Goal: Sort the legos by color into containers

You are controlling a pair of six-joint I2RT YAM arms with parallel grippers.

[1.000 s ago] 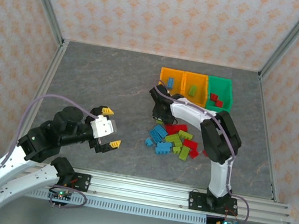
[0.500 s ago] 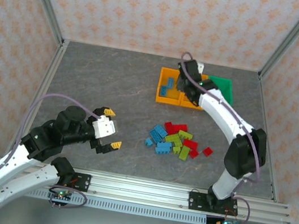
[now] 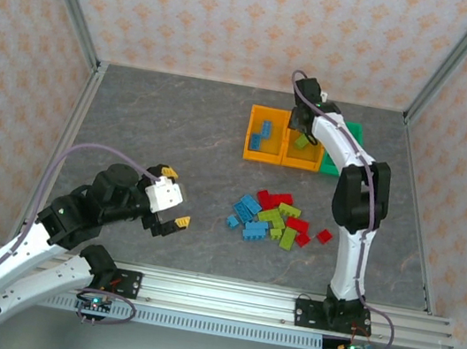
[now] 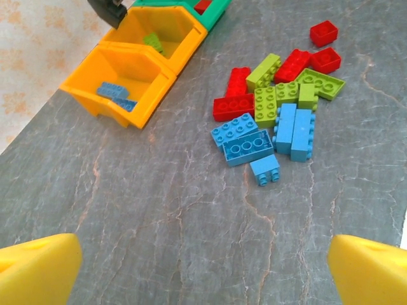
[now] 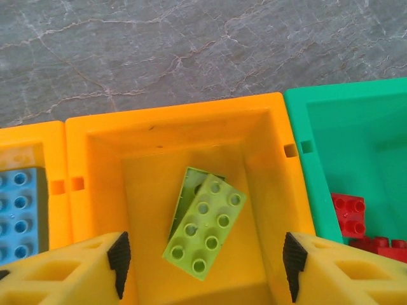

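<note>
Right gripper (image 3: pixel 303 125) is at the upper middle of the top view, over the middle orange bin (image 3: pixel 303 163), jaws apart and nothing in them. Two lime bricks lie in that bin. The left orange bin (image 3: pixel 250 133) holds blue bricks (image 3: pixel 265 131), and the green bin (image 3: pixel 360 144) sits at the right end of the row. The loose legos (image 3: pixel 276 217) are heaped at centre frame on the grey table (image 3: pixel 161 127). The left gripper (image 3: pixel 176 196) hangs at lower left, spread wide, empty.

On the left wrist view, that gripper's yellow fingertips (image 4: pixel 38 270) sit in the bottom corners, well apart. The pile (image 4: pixel 280 108) is at upper right, the bins at upper left.

On the right wrist view, the fingers (image 5: pixel 89 270) stand clear on either side. Two lime bricks lie in the bin at centre, one tilted on top of the other, and red bricks (image 5: pixel 356 216) lie in the green bin (image 5: pixel 343 92) at right.
</note>
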